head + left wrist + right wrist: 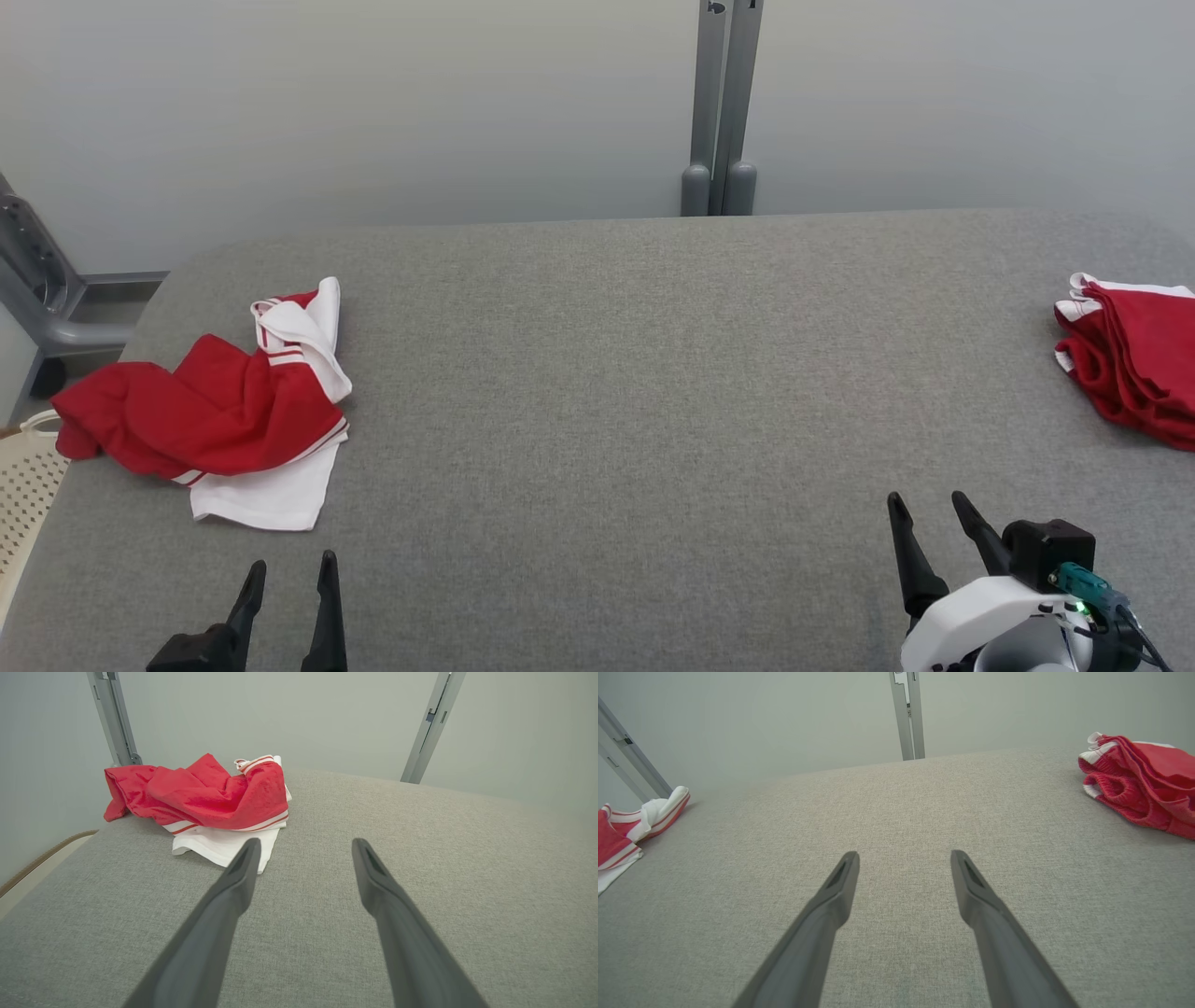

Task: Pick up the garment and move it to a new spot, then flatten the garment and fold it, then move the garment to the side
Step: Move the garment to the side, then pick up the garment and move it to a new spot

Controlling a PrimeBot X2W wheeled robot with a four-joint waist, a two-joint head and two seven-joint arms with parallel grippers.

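Hovering at the near edge, left pincer point(291, 560) and right pincer point(928, 499) both stand apart and empty, crumpled red-and-white garment point(224, 411) lying untouched on the worktop's point(597, 392) left; judged: pickup, flattening, folding, moving aside all remain.

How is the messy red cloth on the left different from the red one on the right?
The left garment lies crumpled and spread out, while the right garment is folded into a neat stack. The left garment shows a big white part, while the right garment shows mostly red with thin white edges. Both are red and white and rest on the grey table.
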